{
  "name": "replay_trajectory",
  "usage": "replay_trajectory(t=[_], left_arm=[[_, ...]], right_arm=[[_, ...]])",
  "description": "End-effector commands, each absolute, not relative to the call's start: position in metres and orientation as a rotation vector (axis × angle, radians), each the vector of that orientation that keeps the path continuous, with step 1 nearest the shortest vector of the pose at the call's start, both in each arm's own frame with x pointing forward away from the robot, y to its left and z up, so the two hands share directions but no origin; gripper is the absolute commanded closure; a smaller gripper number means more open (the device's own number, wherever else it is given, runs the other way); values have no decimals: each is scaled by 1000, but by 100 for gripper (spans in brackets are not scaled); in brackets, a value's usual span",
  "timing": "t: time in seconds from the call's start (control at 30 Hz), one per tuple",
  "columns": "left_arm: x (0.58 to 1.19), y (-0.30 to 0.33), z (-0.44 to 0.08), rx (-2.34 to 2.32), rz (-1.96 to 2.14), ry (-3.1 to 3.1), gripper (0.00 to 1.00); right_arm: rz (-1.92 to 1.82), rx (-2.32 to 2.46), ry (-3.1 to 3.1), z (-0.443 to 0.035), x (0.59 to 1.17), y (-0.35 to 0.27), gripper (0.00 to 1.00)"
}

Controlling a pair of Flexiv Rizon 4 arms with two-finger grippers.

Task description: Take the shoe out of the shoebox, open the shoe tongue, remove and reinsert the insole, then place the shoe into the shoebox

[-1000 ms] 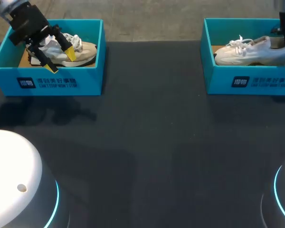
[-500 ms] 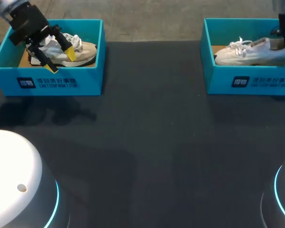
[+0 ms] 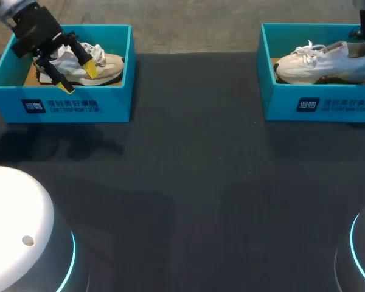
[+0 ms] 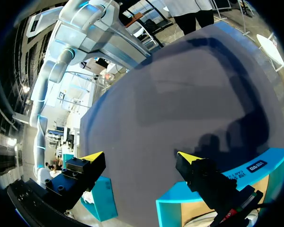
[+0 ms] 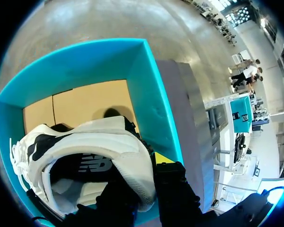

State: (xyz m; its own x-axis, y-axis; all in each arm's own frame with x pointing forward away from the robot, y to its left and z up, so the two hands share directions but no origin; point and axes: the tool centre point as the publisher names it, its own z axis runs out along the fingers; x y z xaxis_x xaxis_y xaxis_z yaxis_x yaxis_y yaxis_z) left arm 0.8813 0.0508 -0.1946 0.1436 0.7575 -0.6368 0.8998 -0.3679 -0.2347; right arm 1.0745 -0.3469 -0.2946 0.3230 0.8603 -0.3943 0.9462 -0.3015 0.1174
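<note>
My right gripper (image 5: 144, 189) is clamped on the heel collar of the white sneaker (image 3: 319, 62), inside the teal shoebox (image 3: 319, 106), heel toward its right wall. I judge it light, with a soft upper and a firmer heel, so the heel is the best hold. Left gripper (image 3: 79, 78), well apart from that shoebox, has its fingers spread and empty.

Dark grey table (image 3: 188, 182), matte top, faint shadow patches across its left half.

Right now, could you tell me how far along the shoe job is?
Done: shoe taken out, tongue opened, insole out and back in. In hand: right gripper shut on the heel of the white shoe, back in its box; left gripper open over the beige shoe. Left: settling the shoe, letting go.
</note>
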Motion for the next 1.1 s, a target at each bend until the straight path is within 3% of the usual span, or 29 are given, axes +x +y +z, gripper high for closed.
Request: replay_trajectory(t=[0.03, 1.1], left_arm=[[881, 51, -194, 2215, -1031, 1633, 0], [881, 51, -194, 2215, -1031, 1633, 0]], right_arm=[[-346, 2266, 1613, -282, 1066, -347, 100], [-340, 2242, 1563, -275, 1030, -362, 100]])
